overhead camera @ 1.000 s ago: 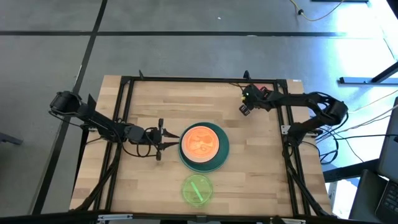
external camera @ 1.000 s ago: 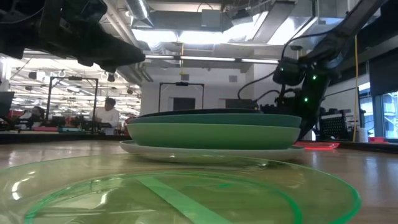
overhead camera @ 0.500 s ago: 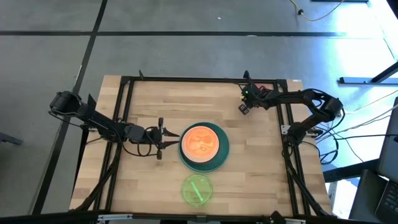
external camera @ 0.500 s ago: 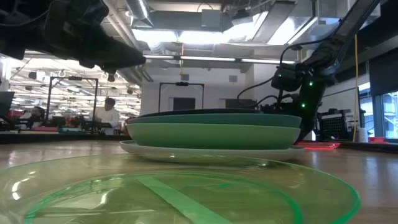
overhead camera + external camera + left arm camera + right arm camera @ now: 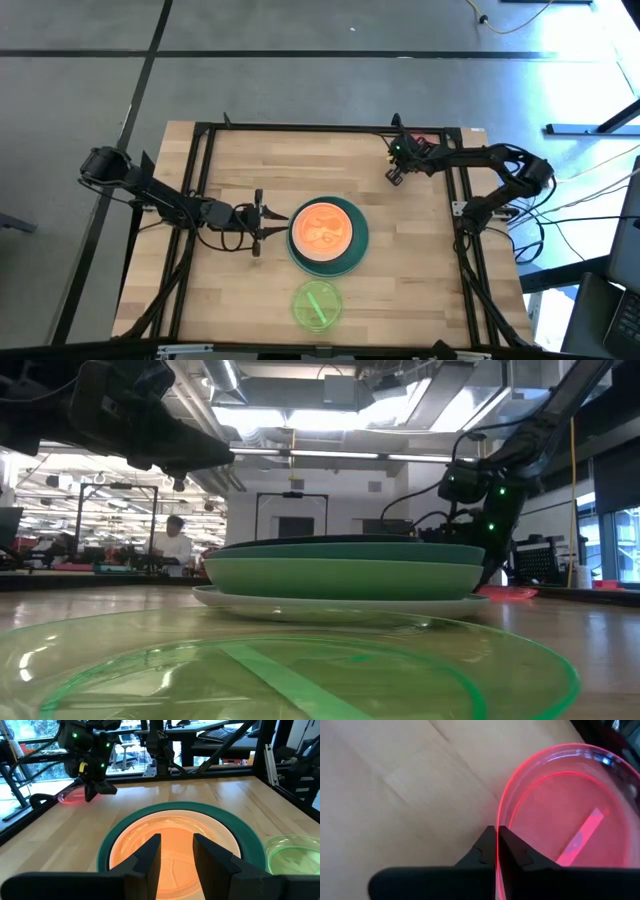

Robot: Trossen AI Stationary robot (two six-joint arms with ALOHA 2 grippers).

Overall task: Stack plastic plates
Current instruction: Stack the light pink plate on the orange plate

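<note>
Right hand (image 5: 496, 854) sits at the far right corner of the desk (image 5: 240, 160), its 2 fingers (image 5: 512, 852) pressed together on the rim of the small pink-red plate (image 5: 570, 820), which shows as a thin bright edge running between them; the rest of that translucent plate lies on the wood beyond the fingers. From above, the right hand (image 5: 396, 172) is seen near the black frame at the desk's back edge, with green lights on its wrist. Left hand (image 5: 176, 851) hovers just beside the stack of plates (image 5: 328, 236) at the middle of the desk, on the stack's left side, its 2 fingers spread apart with a clear gap between them and nothing held. The stack shows a translucent orange plate (image 5: 170, 840) on top, ringed by the wider teal plate (image 5: 250, 840); in the low view the pile (image 5: 345, 572) reads as a dark rim over teal and green layers, with a pale plate at the bottom on the desk. A small lime plate (image 5: 317, 304) lies alone on the wood just in front of the stack, near the front edge, apart from it. Far behind the desk in the low view, a person (image 5: 175, 545) is visible in the room.
</note>
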